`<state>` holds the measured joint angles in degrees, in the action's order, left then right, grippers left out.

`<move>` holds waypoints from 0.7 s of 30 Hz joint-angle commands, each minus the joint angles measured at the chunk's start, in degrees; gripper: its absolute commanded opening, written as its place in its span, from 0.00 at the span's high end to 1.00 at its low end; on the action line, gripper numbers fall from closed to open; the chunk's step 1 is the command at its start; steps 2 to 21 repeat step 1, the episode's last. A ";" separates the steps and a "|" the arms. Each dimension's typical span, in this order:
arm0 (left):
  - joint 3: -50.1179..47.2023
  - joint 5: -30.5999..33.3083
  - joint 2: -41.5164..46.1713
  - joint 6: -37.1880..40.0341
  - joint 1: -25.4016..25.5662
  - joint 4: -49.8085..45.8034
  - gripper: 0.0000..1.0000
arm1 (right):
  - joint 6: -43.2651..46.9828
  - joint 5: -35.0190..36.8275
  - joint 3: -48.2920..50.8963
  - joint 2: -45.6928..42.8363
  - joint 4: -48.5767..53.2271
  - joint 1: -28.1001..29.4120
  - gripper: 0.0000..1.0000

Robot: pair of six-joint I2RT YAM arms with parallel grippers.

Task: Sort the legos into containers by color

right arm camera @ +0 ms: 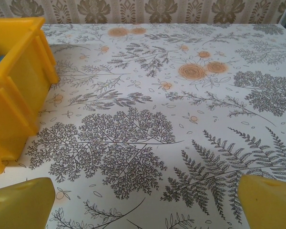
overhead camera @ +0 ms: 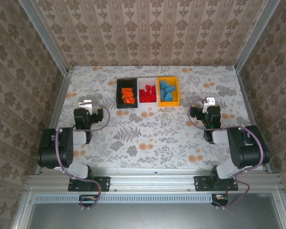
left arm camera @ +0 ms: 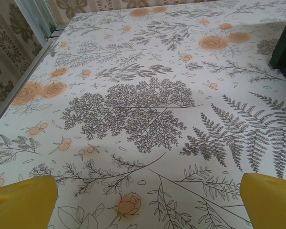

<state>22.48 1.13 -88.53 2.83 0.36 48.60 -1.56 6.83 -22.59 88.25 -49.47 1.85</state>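
Note:
Three bins stand in a row at the back centre of the table. The black bin [overhead camera: 119, 99] holds several orange legos [overhead camera: 127, 94]. The white bin [overhead camera: 142, 82] holds red legos [overhead camera: 148, 95]. The yellow-orange bin [overhead camera: 177, 93] holds light blue legos [overhead camera: 168, 91]. My left gripper [overhead camera: 85, 104] rests left of the black bin, open, with bare table between its yellow fingers [left arm camera: 24, 200]. My right gripper [overhead camera: 209, 101] sits right of the yellow-orange bin [right arm camera: 16, 86], open, nothing between its fingers [right arm camera: 269, 200]. The black bin's corner [left arm camera: 285, 45] shows at the right edge of the left wrist view.
The table [overhead camera: 152, 133] carries a floral cloth with grey ferns and orange flowers. Metal frame rails [overhead camera: 62, 95] run along both sides, with patterned walls behind. The arm bases [overhead camera: 62, 152] stand at the near edge.

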 commanded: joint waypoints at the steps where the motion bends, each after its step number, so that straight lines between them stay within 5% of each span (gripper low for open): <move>1: 0.90 -2.27 0.51 0.06 -0.10 0.00 0.00 | -0.65 -0.33 -1.03 -0.10 0.34 -0.26 0.00; 21: 0.90 -2.27 0.51 0.06 -0.10 0.00 0.00 | -0.65 -0.33 -1.03 -0.10 0.34 -0.26 0.00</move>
